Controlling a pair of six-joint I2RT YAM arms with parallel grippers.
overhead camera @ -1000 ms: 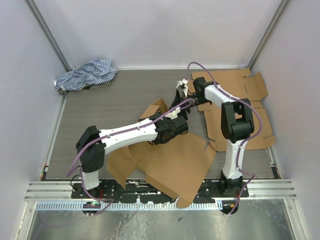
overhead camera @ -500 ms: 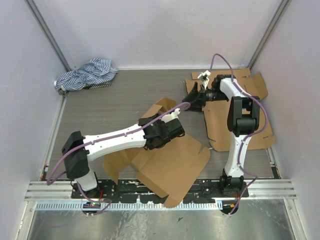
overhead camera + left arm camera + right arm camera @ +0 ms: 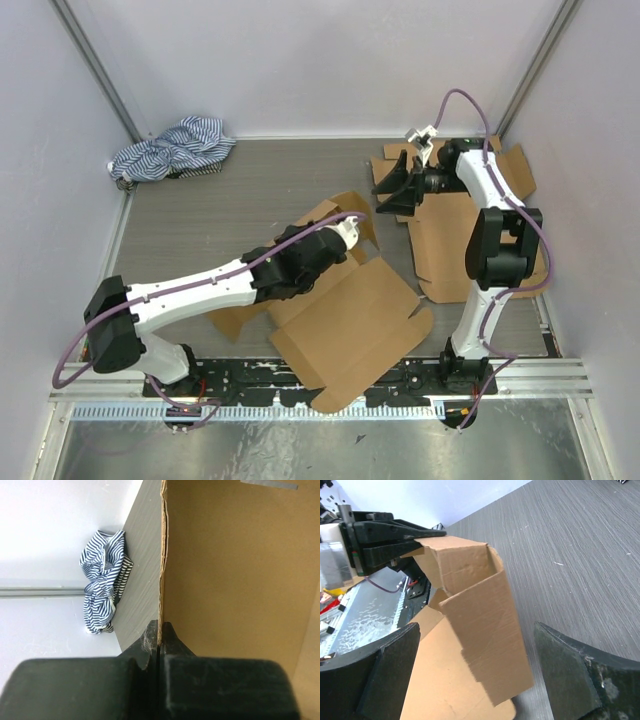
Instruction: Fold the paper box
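The paper box (image 3: 345, 320) is a brown cardboard blank lying unfolded near the front, with one flap (image 3: 345, 212) raised. My left gripper (image 3: 338, 235) is shut on that flap's edge. In the left wrist view its jaws (image 3: 160, 634) pinch the thin edge of the cardboard panel (image 3: 235, 570). My right gripper (image 3: 386, 193) hovers open just right of the raised flap, apart from it. In the right wrist view the bent flap (image 3: 485, 625) stands between my wide-open right fingers (image 3: 385, 675), with the left gripper (image 3: 395, 535) holding its top corner.
A second flat cardboard blank (image 3: 470, 235) lies under the right arm at the back right. A striped blue-and-white cloth (image 3: 170, 150) is bunched in the back left corner, and it also shows in the left wrist view (image 3: 102, 580). Walls enclose the grey table (image 3: 230, 200) on three sides.
The left arm has swung its elbow to the left, still holding the flap, and the box has turned slightly. The right gripper has drawn back to the right, away from the flap.
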